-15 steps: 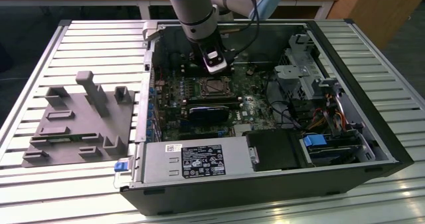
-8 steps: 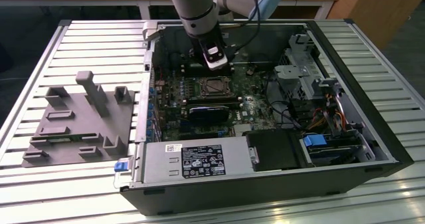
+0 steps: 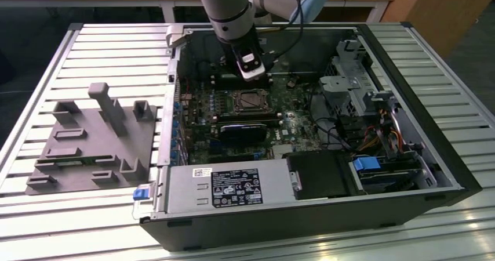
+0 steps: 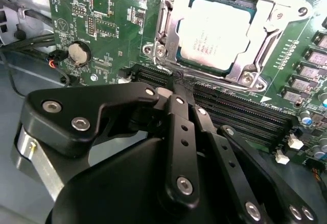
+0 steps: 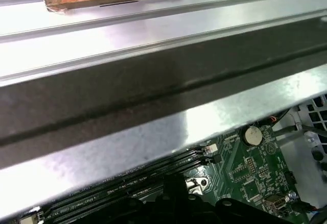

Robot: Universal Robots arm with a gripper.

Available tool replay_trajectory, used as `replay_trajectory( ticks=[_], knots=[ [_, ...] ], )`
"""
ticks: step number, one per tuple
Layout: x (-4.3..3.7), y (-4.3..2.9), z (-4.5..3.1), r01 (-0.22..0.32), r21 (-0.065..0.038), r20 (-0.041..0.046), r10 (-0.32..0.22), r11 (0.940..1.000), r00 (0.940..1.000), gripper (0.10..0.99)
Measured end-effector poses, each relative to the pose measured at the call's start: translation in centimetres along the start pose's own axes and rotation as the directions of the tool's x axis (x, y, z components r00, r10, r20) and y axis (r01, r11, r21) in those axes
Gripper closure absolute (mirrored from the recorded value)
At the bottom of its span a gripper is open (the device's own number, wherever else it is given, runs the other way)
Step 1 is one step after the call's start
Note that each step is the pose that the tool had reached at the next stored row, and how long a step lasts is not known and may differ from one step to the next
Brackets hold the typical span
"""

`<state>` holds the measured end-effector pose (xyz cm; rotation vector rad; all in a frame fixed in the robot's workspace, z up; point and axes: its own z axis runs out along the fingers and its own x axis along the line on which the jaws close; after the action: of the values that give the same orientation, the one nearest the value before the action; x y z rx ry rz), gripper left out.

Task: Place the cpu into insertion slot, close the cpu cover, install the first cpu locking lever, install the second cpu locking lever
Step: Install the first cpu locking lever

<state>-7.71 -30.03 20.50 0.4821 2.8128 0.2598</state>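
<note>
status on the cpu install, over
Gripper hovering above memory slots, short of the cpu. Cpu seated, cpu cover down around it. Nothing lying on the cover.

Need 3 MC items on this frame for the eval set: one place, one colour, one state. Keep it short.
1. The computer case is: A) shut with its panel on; B) open, board exposed; C) draped with a cloth.
2. The circuit board is: A) red; B) blue; C) green.
3. The cpu sits: A) in the insertion slot; B) outside the case; C) leaning on a case wall.
Key: 1 B, the exterior view looks straight onto the board. 2 C, green shows in both wrist views. 3 A, the second wrist view shows it lying flat inside the slot's metal rim.
</note>
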Motion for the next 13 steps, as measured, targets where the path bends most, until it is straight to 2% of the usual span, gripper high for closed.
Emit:
replay_trajectory(
  ticks=[1,3,7,9,11,13],
  knots=[
    [-0.02,0.00,0.01,0.000,0.005,-0.0058,0.000,1.0000,1.0000,0.984],
    [-0.06,0.01,0.05,0.000,0.022,-0.0235,0.000,0.9998,0.9997,0.984],
    [-0.20,0.05,0.14,0.000,0.058,-0.0697,0.004,0.9983,0.9976,0.984],
    [-0.31,0.09,0.18,0.001,0.074,-0.0898,0.006,0.9972,0.9959,0.984],
    [-0.44,0.13,0.23,0.002,0.089,-0.1047,0.007,0.9961,0.9945,0.984],
    [-0.52,0.16,0.28,0.003,0.098,-0.1096,0.008,0.9952,0.9939,0.984]
  ],
)
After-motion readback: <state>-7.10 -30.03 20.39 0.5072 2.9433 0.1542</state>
